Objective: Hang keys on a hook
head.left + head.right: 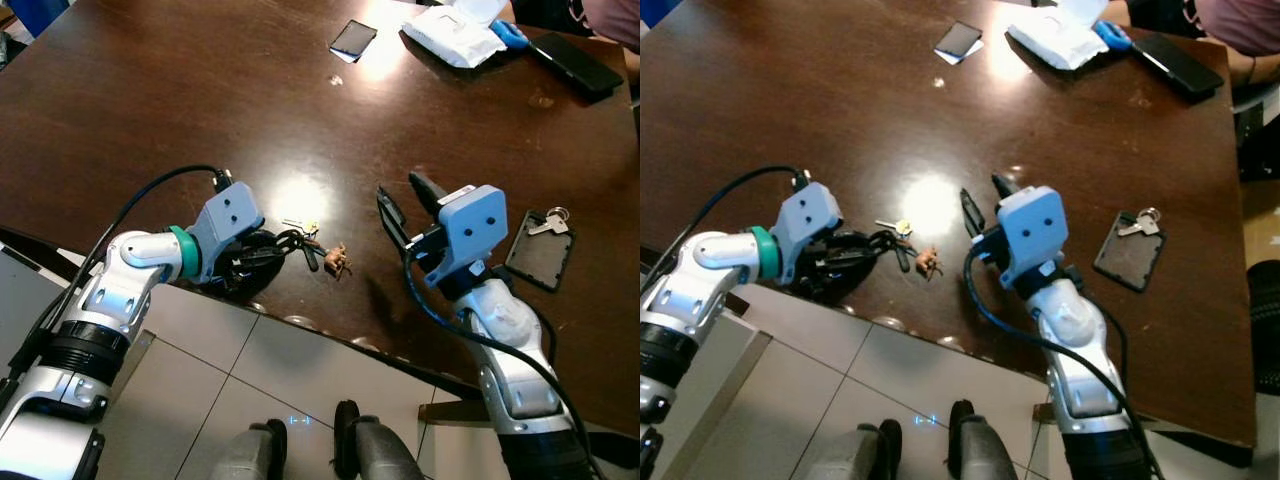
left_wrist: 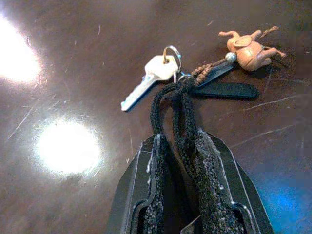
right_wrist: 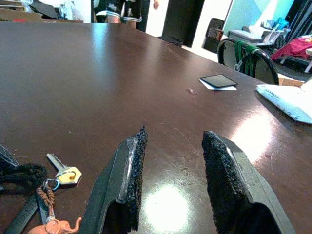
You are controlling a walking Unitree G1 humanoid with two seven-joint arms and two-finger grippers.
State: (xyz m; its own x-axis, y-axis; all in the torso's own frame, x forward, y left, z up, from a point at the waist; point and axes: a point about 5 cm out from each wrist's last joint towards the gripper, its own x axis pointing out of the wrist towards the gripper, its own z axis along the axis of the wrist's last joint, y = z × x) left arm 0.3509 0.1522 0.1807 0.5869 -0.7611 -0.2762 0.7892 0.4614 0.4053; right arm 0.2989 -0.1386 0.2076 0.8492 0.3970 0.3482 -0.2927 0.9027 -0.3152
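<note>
bright overhead glare pools on the dark glossy table (image 1: 150, 110) (frames sharp, shadows soft and short).

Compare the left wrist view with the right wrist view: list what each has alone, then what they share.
Left wrist alone: the left tool shut on the black cord of the keys.
Right wrist alone: the right tool, open and holding nothing, a phone, a white packet, a chair.
Shared: the silver key, the orange charm, the dark table.

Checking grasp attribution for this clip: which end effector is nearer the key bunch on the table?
Left. The left end effector is shut on the black cord of the key bunch. The right end effector is open above the table, off to the bunch's right.
</note>
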